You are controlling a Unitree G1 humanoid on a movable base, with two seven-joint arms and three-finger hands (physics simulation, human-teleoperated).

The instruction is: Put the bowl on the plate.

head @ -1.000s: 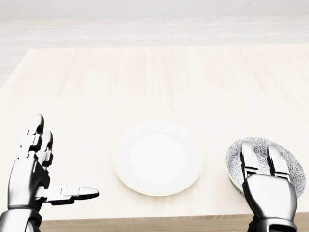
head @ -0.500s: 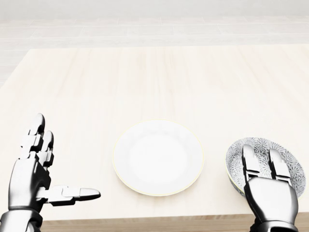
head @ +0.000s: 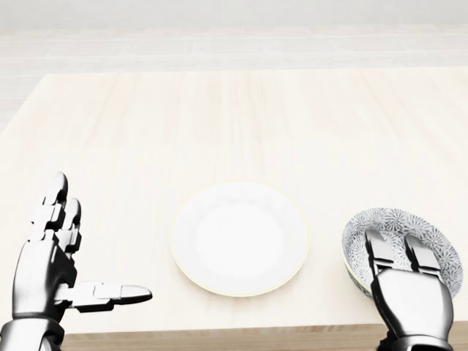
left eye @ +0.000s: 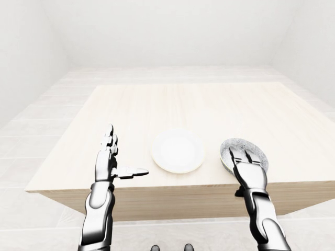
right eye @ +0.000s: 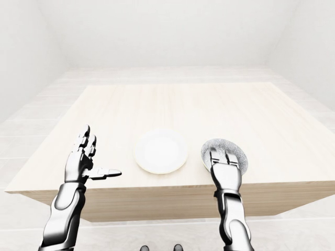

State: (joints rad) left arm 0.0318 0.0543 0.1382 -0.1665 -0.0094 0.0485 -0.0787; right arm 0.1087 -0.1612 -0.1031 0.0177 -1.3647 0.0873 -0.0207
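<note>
Right hand comes up from the bottom edge of the head view. Two straight fingers are laid over the near rim of the bowl and reach down into its hollow. The thumb is hidden beneath the palm, so I cannot tell whether the rim is pinched or the fingers merely rest there.

The bowl sits upright on the desk, close to the near edge at the lower right of that view. It has a grey speckled pattern inside. It looks like glazed ceramic: stiff, smooth, probably slick under metal fingers, and liable to chip if dropped or set down hard. The near rim seems the sensible hold, with fingers inside and thumb against the outer wall. A one-sided grip like that may let the bowl tilt when lifted.

The white plate lies bare just left of the bowl, with a strip of desk between them.

Further left, the left hand hovers open, fingers raised and thumb pointing toward the plate, holding nothing.
</note>
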